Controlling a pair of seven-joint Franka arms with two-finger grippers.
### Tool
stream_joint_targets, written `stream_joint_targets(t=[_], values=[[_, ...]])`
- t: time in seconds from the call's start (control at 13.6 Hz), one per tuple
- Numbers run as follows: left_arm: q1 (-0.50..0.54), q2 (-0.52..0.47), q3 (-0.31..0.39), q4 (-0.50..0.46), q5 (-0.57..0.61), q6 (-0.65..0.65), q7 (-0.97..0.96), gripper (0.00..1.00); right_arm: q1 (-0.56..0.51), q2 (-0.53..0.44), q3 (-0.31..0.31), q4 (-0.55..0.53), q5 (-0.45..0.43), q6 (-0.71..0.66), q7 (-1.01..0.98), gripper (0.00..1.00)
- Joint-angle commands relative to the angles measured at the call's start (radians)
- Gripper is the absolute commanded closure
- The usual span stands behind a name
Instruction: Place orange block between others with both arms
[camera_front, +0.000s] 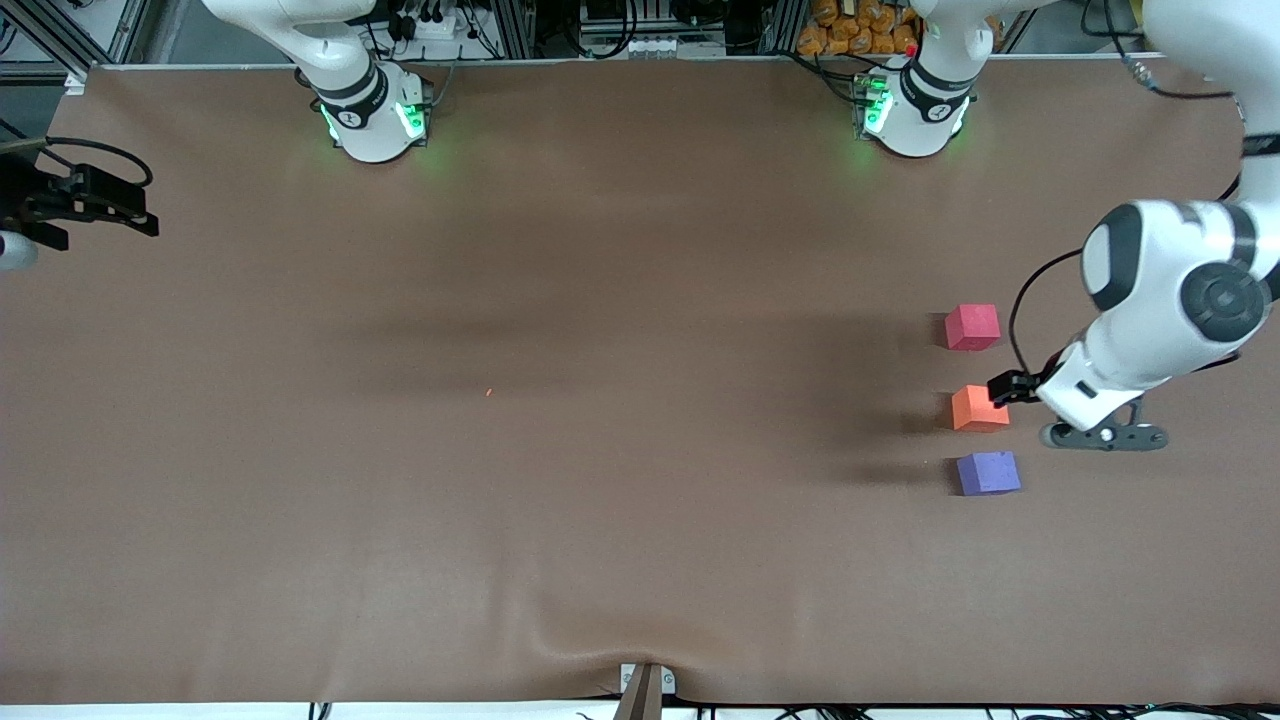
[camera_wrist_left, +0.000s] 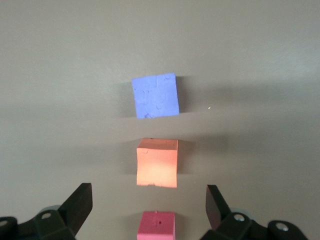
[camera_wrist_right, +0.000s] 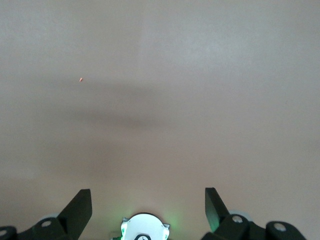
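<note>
Three small cubes stand in a row on the brown table near the left arm's end. The orange block (camera_front: 980, 408) (camera_wrist_left: 157, 163) sits on the table between the others. The pinkish-red cube (camera_front: 972, 327) (camera_wrist_left: 157, 225) is farther from the front camera and the purple-blue cube (camera_front: 988, 473) (camera_wrist_left: 155, 95) is nearer. My left gripper (camera_front: 1012, 385) (camera_wrist_left: 148, 202) hangs open above the orange block, holding nothing, its fingers (camera_wrist_left: 80, 204) wide apart. My right gripper (camera_front: 135, 215) (camera_wrist_right: 147, 205) waits open and empty at the right arm's end of the table.
A tiny orange crumb (camera_front: 488, 392) (camera_wrist_right: 81, 79) lies near the table's middle. The two arm bases (camera_front: 375, 115) (camera_front: 915, 110) glow green along the farthest table edge. A small bracket (camera_front: 645, 685) sits at the nearest table edge.
</note>
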Motion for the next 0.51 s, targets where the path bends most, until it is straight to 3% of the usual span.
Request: stream_joint_targets(t=[0.0,0.44], values=[[0.003,-0.038,-0.014,0.086,0.007,-0.119,-0.007,0.00,0.000,-0.005,-0.006,0.037,-0.003,-0.021,-0.007,0.00],[0.001,-0.035,-0.051,0.324,0.005,-0.336,-0.005,0.00,-0.004,-0.008,-0.011,0.044,-0.006,-0.148,-0.004,0.00]])
